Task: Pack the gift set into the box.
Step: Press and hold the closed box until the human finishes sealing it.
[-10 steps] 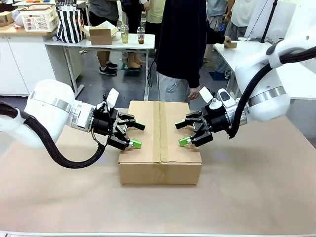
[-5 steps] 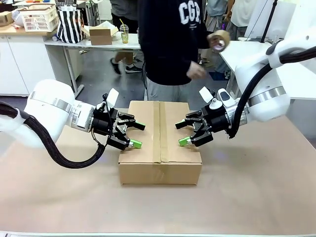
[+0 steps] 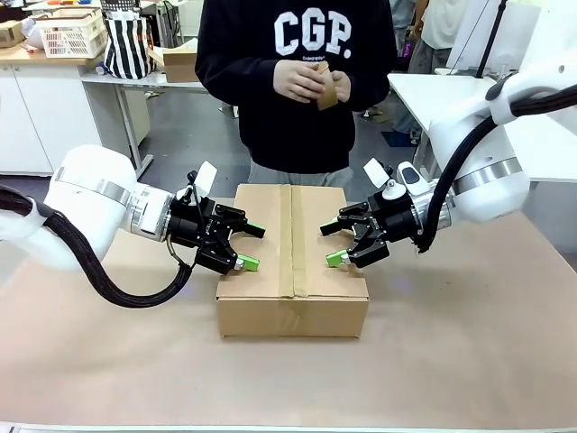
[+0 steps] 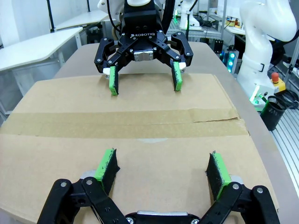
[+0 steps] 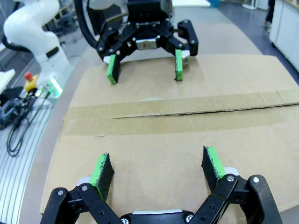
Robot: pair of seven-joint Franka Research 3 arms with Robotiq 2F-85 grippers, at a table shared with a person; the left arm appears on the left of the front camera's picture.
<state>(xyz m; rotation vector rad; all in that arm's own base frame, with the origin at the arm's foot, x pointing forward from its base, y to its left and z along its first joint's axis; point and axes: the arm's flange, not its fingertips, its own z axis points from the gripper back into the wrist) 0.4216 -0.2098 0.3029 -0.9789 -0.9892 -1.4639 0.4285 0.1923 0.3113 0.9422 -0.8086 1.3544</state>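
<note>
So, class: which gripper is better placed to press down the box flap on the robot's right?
Right, likely: the right gripper is open over that flap of the box; the left gripper is over the other flap.

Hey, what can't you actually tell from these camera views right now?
1. Inside of the box: its closed flaps cover it, front and both wrist views.
2. Brown object in the person's hands: front view, fingers cover most of it.
3. Whether the left gripper and right gripper touch the box top: gap too small to judge.
</note>
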